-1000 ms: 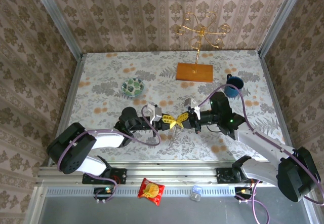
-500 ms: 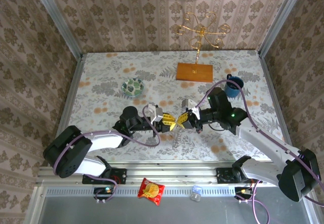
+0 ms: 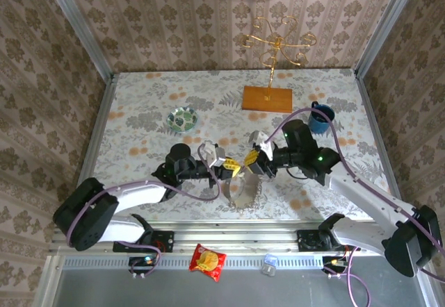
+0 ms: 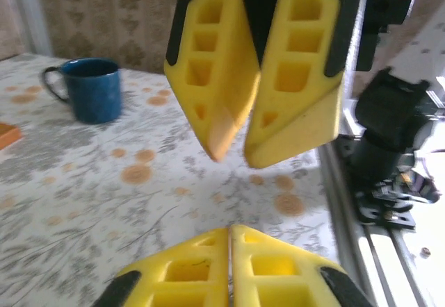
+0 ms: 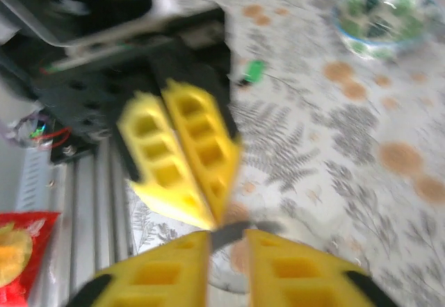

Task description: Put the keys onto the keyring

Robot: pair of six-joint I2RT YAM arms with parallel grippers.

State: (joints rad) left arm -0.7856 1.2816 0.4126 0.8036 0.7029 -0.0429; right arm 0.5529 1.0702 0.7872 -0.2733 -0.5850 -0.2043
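The left arm (image 3: 139, 192) and right arm (image 3: 348, 182) reach inward, tips nearly meeting. The left claw (image 3: 233, 170) has its fingers pressed together; the right claw (image 3: 249, 160) stands slightly parted.

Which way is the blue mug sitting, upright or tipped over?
Upright. The blue mug stands on its base on the table, rim level and facing up, handle out sideways.

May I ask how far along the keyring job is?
Nothing looks threaded yet. In hand: the grey-brown strap loop hangs from the shut left end effector; the right end effector's jaws stand apart beside it. Remaining: the small green-headed key lies loose.
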